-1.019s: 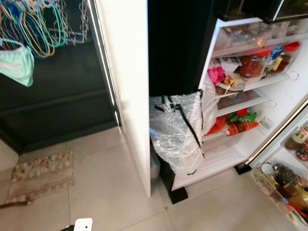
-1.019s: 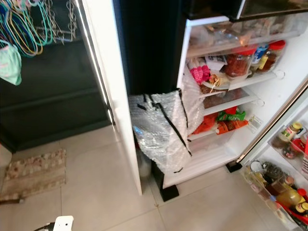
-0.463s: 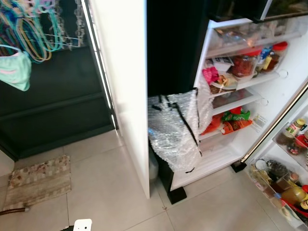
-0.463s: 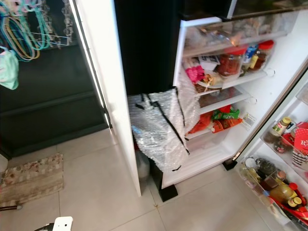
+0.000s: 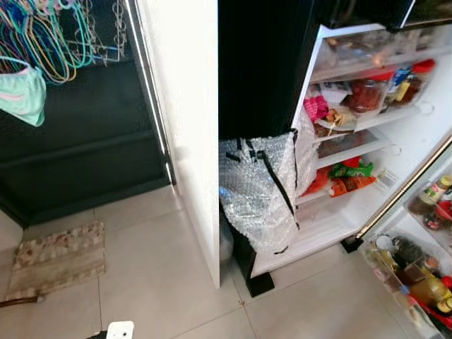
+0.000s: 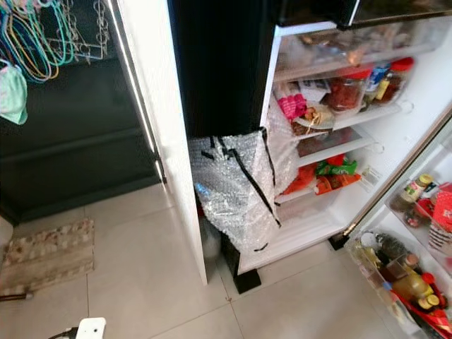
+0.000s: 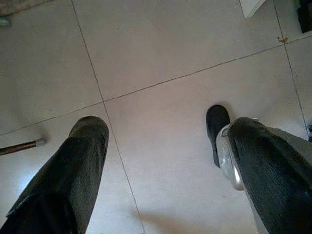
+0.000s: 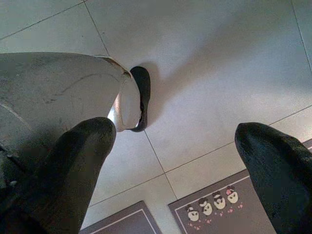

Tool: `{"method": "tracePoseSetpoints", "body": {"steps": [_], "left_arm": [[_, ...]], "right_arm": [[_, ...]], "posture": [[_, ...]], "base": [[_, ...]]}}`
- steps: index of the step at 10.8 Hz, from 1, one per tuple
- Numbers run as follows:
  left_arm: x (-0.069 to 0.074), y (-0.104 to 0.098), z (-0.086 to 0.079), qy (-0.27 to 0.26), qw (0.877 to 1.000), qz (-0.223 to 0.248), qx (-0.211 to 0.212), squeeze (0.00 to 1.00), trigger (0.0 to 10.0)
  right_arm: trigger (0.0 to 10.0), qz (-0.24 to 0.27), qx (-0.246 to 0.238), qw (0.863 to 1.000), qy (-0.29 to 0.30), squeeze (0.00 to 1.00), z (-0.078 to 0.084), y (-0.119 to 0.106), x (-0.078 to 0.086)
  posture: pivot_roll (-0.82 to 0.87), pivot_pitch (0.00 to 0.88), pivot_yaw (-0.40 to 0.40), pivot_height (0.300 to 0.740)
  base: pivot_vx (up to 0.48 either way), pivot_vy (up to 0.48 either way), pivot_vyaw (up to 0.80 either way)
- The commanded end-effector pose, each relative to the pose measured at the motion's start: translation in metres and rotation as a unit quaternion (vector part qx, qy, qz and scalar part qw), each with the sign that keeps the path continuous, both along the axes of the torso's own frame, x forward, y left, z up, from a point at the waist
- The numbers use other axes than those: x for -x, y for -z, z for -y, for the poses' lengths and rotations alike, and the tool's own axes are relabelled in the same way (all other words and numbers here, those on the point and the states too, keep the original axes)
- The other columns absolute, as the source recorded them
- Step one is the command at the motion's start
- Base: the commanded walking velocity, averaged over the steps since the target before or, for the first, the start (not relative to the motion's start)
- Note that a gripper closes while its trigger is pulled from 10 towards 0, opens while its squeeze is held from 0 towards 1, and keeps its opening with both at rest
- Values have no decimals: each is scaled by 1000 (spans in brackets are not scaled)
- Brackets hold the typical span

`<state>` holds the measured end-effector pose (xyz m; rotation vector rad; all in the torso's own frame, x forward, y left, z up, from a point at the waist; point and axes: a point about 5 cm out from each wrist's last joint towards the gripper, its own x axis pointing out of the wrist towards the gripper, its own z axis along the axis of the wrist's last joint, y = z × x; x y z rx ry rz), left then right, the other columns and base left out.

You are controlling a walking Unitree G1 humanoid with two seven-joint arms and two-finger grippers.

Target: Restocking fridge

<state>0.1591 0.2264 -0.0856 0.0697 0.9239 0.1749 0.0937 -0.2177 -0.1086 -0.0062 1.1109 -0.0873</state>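
The fridge [image 5: 424, 138] stands open at the right, its shelves lit. A middle shelf holds red-lidded jars [image 5: 367, 92] and a pink packet [image 5: 316, 107]. Green and orange packets [image 5: 349, 176] lie on a lower shelf. A bubble-wrap bag [image 5: 258, 191] with black straps hangs at the fridge's left edge. The open door's racks [image 5: 424, 282] at the lower right carry bottles and jars. My left gripper [image 7: 165, 131] hangs open over bare floor tiles, holding nothing. My right gripper [image 8: 175, 131] hangs open above the tiles too, empty.
A white wall end [image 5: 187, 127] juts out left of the fridge. Behind it are a dark cabinet [image 5: 92, 141], coloured hangers [image 5: 49, 35] and a floral mat [image 5: 56, 258]. A patterned grey mat [image 8: 214, 209] lies near my foot [image 8: 141, 97].
The whole picture has swung a little left and back, so the camera moved. Nothing in the fridge has shifted, and both arms still hang idle.
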Motion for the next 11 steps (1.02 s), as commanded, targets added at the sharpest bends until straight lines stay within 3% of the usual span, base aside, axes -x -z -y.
{"method": "tracePoseSetpoints", "body": {"steps": [1,3,11], "left_arm": [[8,4,1,9,1000,-23,0,0,10000],[8,4,1,12,1000,-24,0,0,10000],[2,3,6,34,999,-19,-3,0,10000]], "right_arm": [[10000,18,-28,999,-11,0,-18,0,-11],[10000,19,-30,999,4,0,-18,0,-10],[10000,15,-31,999,-1,0,-18,0,-13]], "posture": [[-47,109,53,740],[-49,113,54,740],[-51,123,56,740]], "base": [[0,0,0],[0,0,0],[0,-38,-788]]}}
